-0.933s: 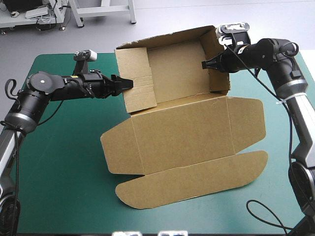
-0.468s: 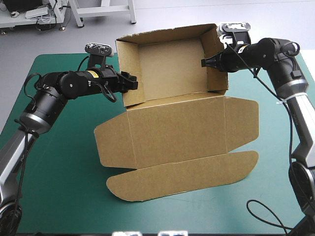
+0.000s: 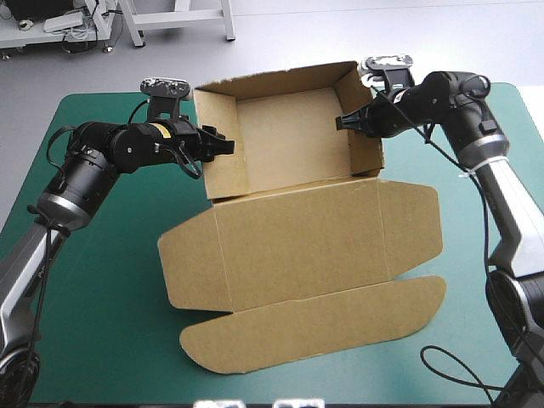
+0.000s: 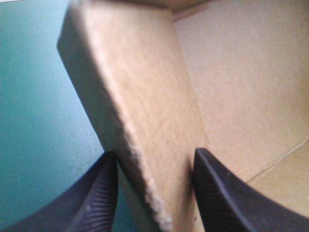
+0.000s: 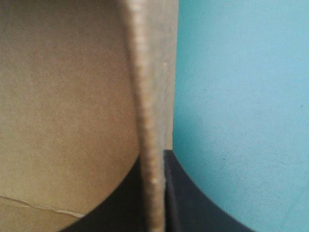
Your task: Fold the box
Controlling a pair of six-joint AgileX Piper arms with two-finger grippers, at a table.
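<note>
Box (image 3: 289,246) is held up roughly mid-table above the teal-green table (image 3: 102,323). It's an open tray at the far side, three walls up, with the lid open toward the near edge, its side flaps and long rounded tuck flap spread out.

Left gripper (image 3: 223,146) is on the tray's left wall. From the wrist view its black fingers (image 4: 96,198) sit a little apart, with the thick wall filling the gap between them, one finger outside and one inside, so it's holding that wall.

Right gripper (image 3: 342,121) does the same on the right wall. It's nearly closed, with just the thin edge of board pinched between the fingers.
</note>
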